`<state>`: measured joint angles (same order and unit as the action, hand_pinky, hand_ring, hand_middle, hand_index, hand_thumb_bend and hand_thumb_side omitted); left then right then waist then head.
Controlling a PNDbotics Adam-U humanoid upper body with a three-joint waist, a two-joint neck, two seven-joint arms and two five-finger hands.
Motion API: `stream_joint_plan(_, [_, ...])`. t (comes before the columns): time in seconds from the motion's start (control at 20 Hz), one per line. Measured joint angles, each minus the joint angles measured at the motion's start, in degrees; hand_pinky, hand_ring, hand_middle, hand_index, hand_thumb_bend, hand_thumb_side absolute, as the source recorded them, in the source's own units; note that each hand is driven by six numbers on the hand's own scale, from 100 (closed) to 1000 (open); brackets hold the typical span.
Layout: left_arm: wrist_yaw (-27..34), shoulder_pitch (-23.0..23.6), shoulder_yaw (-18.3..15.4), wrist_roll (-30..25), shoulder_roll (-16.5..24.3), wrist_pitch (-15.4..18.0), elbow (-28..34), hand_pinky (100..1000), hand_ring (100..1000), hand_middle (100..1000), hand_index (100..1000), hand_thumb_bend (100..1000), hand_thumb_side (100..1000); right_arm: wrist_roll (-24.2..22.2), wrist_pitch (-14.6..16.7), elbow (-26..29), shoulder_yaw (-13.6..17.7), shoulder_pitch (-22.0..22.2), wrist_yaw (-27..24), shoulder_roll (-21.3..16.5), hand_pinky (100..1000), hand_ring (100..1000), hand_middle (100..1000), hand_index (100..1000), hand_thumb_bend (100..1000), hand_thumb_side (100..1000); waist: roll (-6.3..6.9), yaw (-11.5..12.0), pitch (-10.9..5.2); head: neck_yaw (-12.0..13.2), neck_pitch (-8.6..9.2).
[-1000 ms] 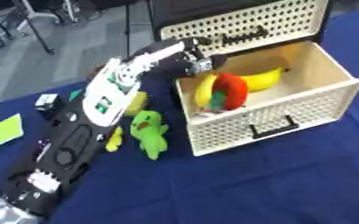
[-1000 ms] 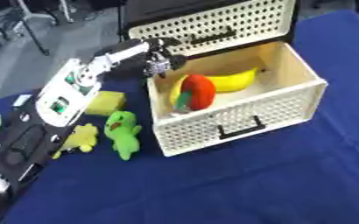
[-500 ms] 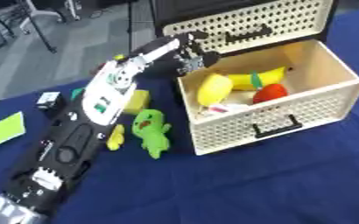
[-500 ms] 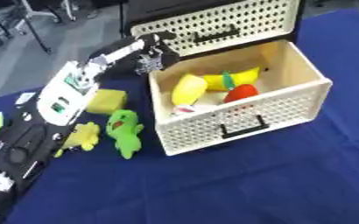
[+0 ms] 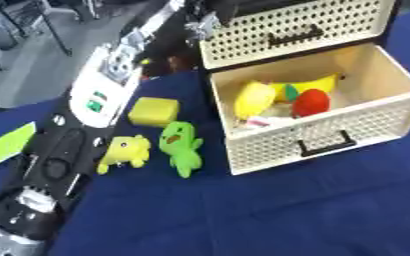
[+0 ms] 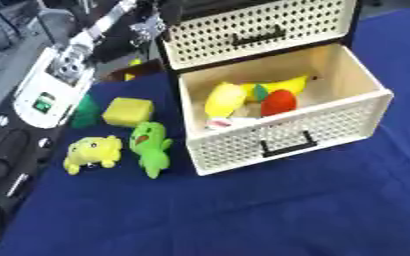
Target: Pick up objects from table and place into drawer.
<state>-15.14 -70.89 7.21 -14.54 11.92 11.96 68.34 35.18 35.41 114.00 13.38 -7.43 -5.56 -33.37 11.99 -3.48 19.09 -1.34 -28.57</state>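
Your left hand (image 5: 201, 26), fingers too blurred to tell, has lifted clear of the drawer (image 5: 331, 142); the red fruit (image 5: 311, 102) now lies inside.

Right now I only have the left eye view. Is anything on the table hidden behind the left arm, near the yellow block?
Observer: Yes. The right eye view shows a dark green thing on the cloth just left of the yellow block. In your view the left arm covers it.
Operator: The drawer also runs off my picture at the right. Does anything sit past it?
Observer: Nothing that I can see. In the right eye view the right front corner of the drawer shows whole, and beyond it there is only blue cloth up to the edge of the picture.
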Motion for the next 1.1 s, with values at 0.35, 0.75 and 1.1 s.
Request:
stream_joint_plan(0.35, [6.1,4.0,-2.7,6.2,2.6,-4.8,10.0,100,307,371,572,234,724,-0.1,0.1,0.0,-0.4,0.8,1.4,0.9,499,488,402,753,100,805,-1.54,2.0,0.73,-1.0,0.59])
stream_joint_plan(0.75, [12.9,10.2,-11.0,12.9,6.5,-7.8,21.0,100,333,392,606,321,668,-2.2,2.2,0.0,-1.5,3.2,5.6,1.0,497,482,398,748,100,785,-3.81,4.8,1.15,-2.0,1.46])
stream_joint_plan(1.1, [17.7,18.5,-20.1,18.7,11.6,-2.9,30.6,137,392,432,648,347,655,-6.0,6.0,0.0,-1.7,7.6,11.2,-1.1,488,476,405,731,100,747,-5.78,7.5,1.16,-1.2,1.55])
